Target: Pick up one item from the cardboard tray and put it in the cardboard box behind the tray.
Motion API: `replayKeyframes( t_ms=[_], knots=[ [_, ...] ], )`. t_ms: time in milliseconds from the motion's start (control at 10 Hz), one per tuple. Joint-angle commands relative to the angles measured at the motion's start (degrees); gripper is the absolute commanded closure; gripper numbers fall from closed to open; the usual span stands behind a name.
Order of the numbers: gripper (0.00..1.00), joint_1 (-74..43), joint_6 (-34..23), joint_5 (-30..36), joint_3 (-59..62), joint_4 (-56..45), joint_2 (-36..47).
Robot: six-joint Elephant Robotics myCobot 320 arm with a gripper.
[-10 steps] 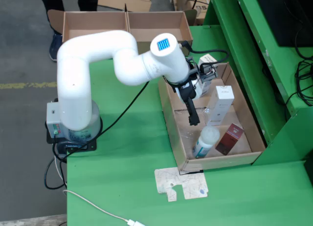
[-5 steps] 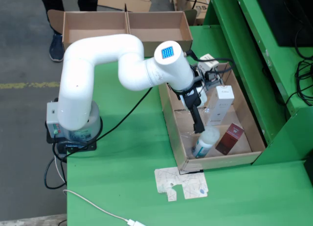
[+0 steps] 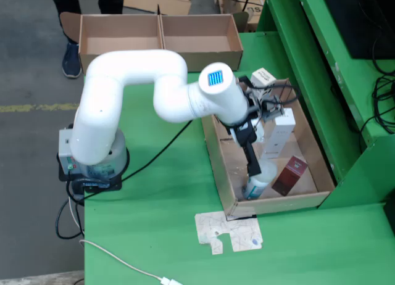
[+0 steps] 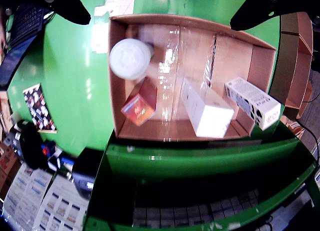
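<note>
The cardboard tray (image 3: 217, 154) lies on the green table at the right of the fixed view. It holds a white round-lidded bottle (image 3: 259, 181), a dark red box (image 3: 290, 174) and white boxes (image 3: 281, 132). My black gripper (image 3: 252, 169) hovers high above the tray. In the wrist view the two dark fingers (image 4: 65, 5) are spread wide at the top corners with nothing between them. Below them are the bottle (image 4: 130, 58), the red box (image 4: 139, 104) and two white boxes (image 4: 206, 108). The two-compartment cardboard box (image 3: 160, 52) stands behind the tray, empty.
A small white box (image 3: 263, 76) rests at the tray's far rim. A flat printed card cut-out (image 3: 228, 231) lies in front of the tray. A person's legs (image 3: 73, 57) stand at the back left. Green frame members (image 3: 321, 69) run along the right. Cables trail from the robot base (image 3: 92, 168).
</note>
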Motion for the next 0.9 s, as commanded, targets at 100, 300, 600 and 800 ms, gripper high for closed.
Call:
replayKeyframes(
  t_ms=[100,300,600,800],
  knots=[
    [0.0,-2.74,-1.46,1.86,2.21,2.18,-0.59],
    [0.0,-3.67,-1.93,2.11,2.94,2.73,-1.63],
    [0.0,-3.96,-2.12,2.06,2.04,3.82,-1.71],
    [0.0,-4.03,-2.29,2.03,0.86,5.52,-2.01]
  ],
)
